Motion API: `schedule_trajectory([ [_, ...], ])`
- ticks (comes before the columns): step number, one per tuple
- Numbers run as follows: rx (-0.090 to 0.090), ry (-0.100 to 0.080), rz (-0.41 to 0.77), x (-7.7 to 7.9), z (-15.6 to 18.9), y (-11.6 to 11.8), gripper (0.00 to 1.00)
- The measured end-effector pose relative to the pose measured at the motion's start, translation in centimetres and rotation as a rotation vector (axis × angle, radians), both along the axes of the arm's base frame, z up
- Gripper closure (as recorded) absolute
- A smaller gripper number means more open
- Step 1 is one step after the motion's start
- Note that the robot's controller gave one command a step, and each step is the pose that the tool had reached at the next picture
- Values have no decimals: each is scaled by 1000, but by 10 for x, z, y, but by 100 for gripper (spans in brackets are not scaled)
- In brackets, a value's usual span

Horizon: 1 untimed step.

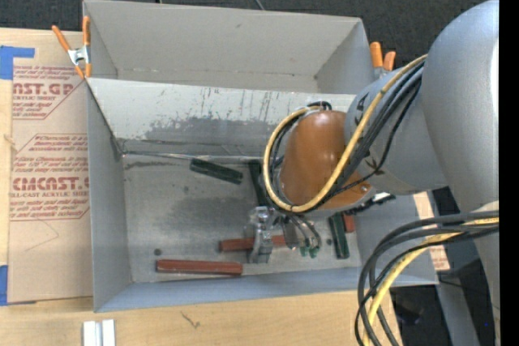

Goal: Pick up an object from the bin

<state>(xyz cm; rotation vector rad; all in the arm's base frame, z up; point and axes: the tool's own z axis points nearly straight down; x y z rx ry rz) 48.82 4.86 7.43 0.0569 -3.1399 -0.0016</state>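
Wrist [316, 154] dips low, apparently to bring the gripper [262, 237] onto the brown stick [237, 245] near the bin [109, 215] front; I cannot tell whether it is open or closed.

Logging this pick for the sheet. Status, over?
Gripper down over short red-brown stick, front middle of bin. Hold not confirmed. Longer red-brown stick close by; green piece on the other side.

Arm [462, 109] reaches from right; orange-covered wrist [312, 158] angled down; gripper [261, 237] seemingly pointing downward
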Motion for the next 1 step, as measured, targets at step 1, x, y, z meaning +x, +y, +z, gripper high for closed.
schedule_trajectory([
  [1,0,4,0,-1,6,0,100],
])
